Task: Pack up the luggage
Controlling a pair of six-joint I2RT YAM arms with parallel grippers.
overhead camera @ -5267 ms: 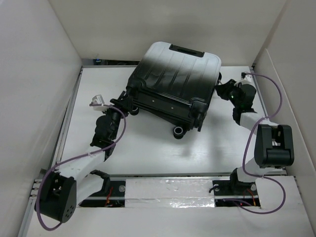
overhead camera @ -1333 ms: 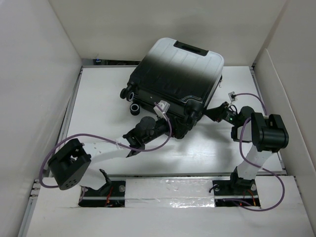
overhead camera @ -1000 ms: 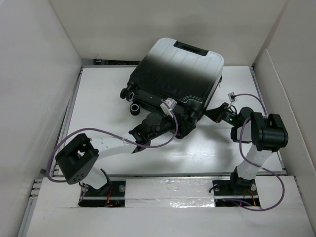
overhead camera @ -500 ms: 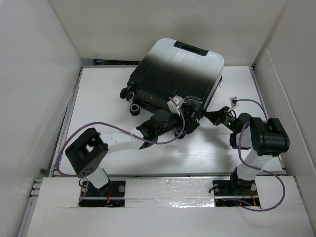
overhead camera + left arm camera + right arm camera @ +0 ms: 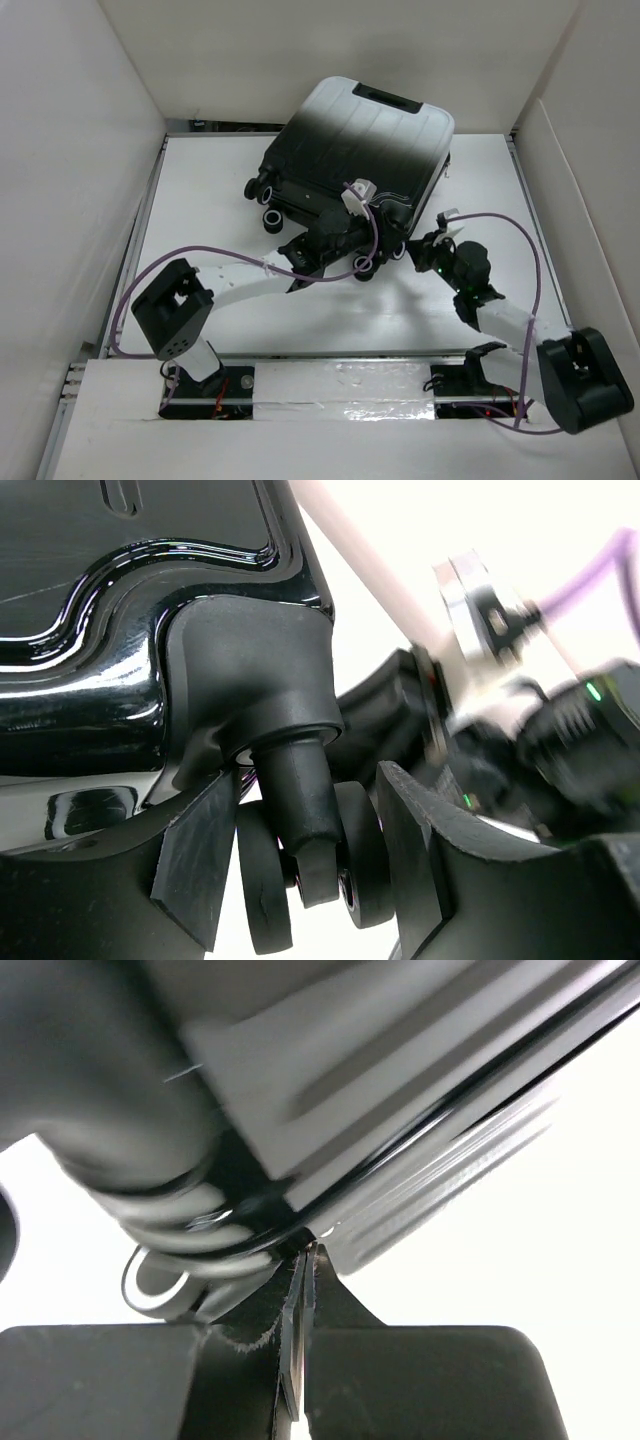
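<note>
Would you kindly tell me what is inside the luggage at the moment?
Nothing inside shows: the luggage appears shut, so only its ribbed shell, top handle and wheels are visible. Lining and any contents are covered by the shell.

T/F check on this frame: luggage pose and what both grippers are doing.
1. The luggage lies flat, wheels toward the arms. True.
2. The left gripper straddles a wheel. True.
3. The right gripper is wide open. False: its fingers are pressed together.
4. The luggage lining shows. False: only its outside is visible.
5. The right gripper is at the top handle. False: it's at the near corner, by the wheels.
</note>
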